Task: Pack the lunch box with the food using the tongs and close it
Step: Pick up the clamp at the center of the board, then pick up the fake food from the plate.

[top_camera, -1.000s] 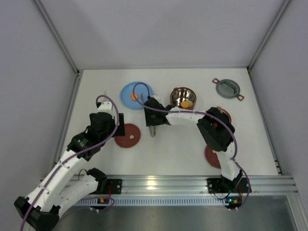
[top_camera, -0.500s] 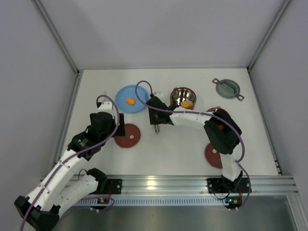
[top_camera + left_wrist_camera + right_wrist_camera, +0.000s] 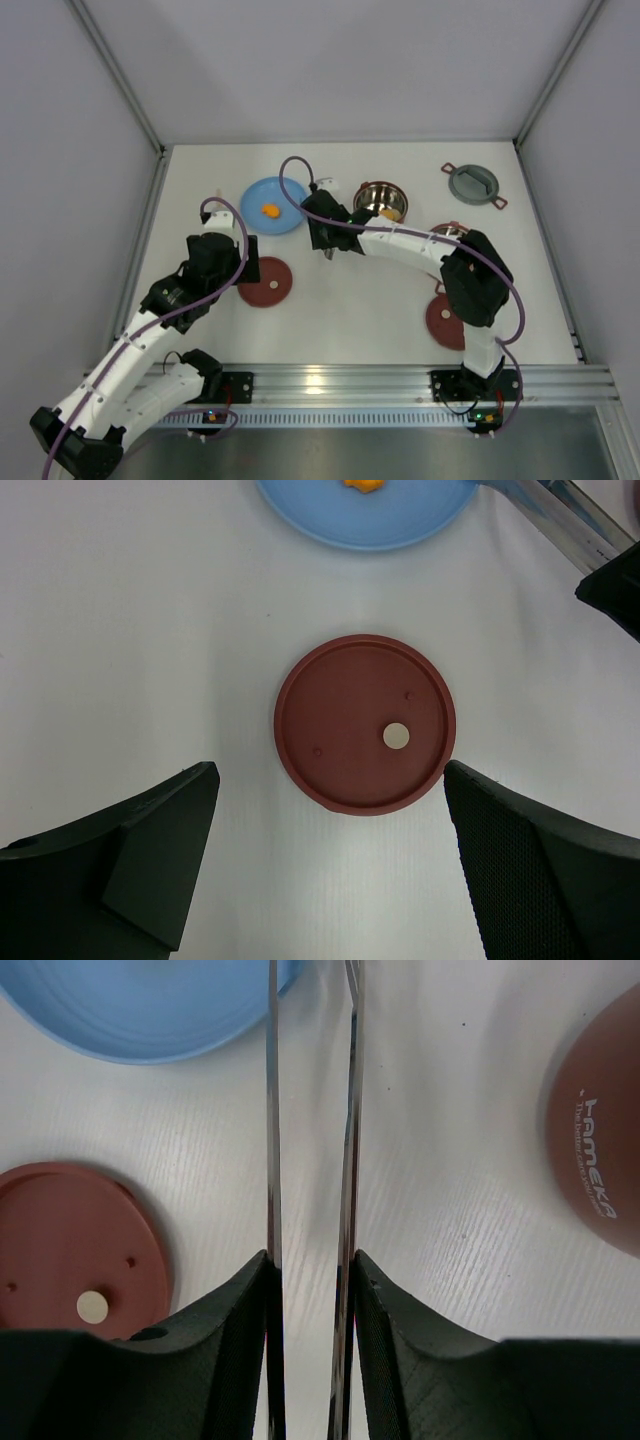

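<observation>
My right gripper [image 3: 325, 238] [image 3: 310, 1260] is shut on the silver tongs [image 3: 271, 1110], and their two slim arms run parallel away from the fingers toward the blue plate's [image 3: 273, 205] right rim. One orange food piece [image 3: 269, 210] lies on that plate. A dark-red lunch box bowl [image 3: 381, 200] with a steel inside holds more orange food [image 3: 386, 214]. A second bowl [image 3: 452, 232] is mostly hidden behind the right arm. My left gripper [image 3: 240, 262] [image 3: 328, 780] hangs open above a flat dark-red lid [image 3: 365, 723].
The grey two-eared cover [image 3: 473, 183] lies at the back right. Another dark-red lid [image 3: 443, 322] lies near the right arm's base. Grey walls and a metal frame enclose the white table [image 3: 360, 290].
My right gripper has narrowed on the tongs, pressing their arms closer together, and has lifted them beside the plate's right edge. The left arm has stayed still.
</observation>
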Motion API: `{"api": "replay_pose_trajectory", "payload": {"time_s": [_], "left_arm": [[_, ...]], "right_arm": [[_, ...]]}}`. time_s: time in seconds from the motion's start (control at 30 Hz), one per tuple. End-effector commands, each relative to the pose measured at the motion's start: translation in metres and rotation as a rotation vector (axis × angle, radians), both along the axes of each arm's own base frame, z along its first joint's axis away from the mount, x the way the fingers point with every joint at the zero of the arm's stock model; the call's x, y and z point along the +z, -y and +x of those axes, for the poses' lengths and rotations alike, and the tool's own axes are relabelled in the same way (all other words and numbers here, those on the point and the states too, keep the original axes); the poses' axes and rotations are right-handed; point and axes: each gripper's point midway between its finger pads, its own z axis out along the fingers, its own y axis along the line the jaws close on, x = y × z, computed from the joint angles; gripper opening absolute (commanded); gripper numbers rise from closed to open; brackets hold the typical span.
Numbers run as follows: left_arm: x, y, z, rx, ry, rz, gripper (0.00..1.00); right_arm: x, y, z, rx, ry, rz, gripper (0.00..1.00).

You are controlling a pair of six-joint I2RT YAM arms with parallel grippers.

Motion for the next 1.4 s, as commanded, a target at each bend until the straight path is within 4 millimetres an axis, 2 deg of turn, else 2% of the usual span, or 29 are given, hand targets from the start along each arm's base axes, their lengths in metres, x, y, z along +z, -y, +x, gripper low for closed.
{"api": "replay_pose_trajectory", "payload": {"time_s": [0.0,0.37,0.5,0.57,0.6,0.63,0.67,0.7,0.73,0.77,0.8,0.9,0.93,0.97,1.2,1.37], "left_arm": [[0.005,0.0,0.003,0.004,0.021,0.003,0.99],[0.006,0.0,0.003,0.001,0.024,0.0,0.99],[0.006,0.0,0.002,0.001,0.023,0.001,0.99],[0.005,0.001,0.003,0.0,0.021,0.001,0.99],[0.005,0.0,0.002,0.002,0.02,0.002,0.99],[0.005,0.0,0.002,0.002,0.02,0.002,0.99],[0.005,0.0,0.002,0.003,0.022,0.002,0.99],[0.005,-0.001,0.002,0.004,0.02,0.003,0.99],[0.005,0.0,0.002,0.003,0.022,0.002,0.99],[0.005,0.0,0.002,0.003,0.02,0.003,0.99],[0.005,0.0,0.003,0.004,0.021,0.003,0.99],[0.005,0.0,0.002,0.004,0.02,0.004,0.99],[0.005,0.0,0.002,0.004,0.02,0.004,0.99],[0.005,-0.001,0.002,0.003,0.02,0.005,0.99],[0.005,0.0,0.003,0.002,0.02,0.005,0.99],[0.005,0.0,0.003,0.002,0.019,0.003,0.99]], "right_arm": [[0.057,-0.003,0.0,0.002,0.098,0.031,0.36],[0.082,0.001,-0.005,-0.013,0.133,0.01,0.34],[0.097,-0.011,-0.008,0.035,0.149,0.039,0.34],[0.096,-0.021,-0.01,0.073,0.141,0.038,0.35],[0.105,-0.03,-0.009,0.093,0.149,0.061,0.34],[0.099,-0.034,-0.009,0.106,0.137,0.044,0.35],[0.108,-0.04,-0.006,0.114,0.15,0.059,0.35],[0.109,-0.046,-0.006,0.126,0.146,0.064,0.35],[0.101,-0.05,-0.004,0.136,0.134,0.049,0.35],[0.107,-0.055,-0.001,0.141,0.142,0.059,0.35],[0.097,-0.061,0.0,0.15,0.125,0.046,0.35],[0.096,-0.074,0.005,0.174,0.118,0.051,0.35],[0.086,-0.077,0.007,0.175,0.107,0.041,0.35],[0.086,-0.08,0.008,0.179,0.107,0.047,0.35],[0.061,-0.09,0.015,0.193,0.096,0.018,0.36],[0.054,-0.093,0.018,0.205,0.099,0.001,0.39]]}}
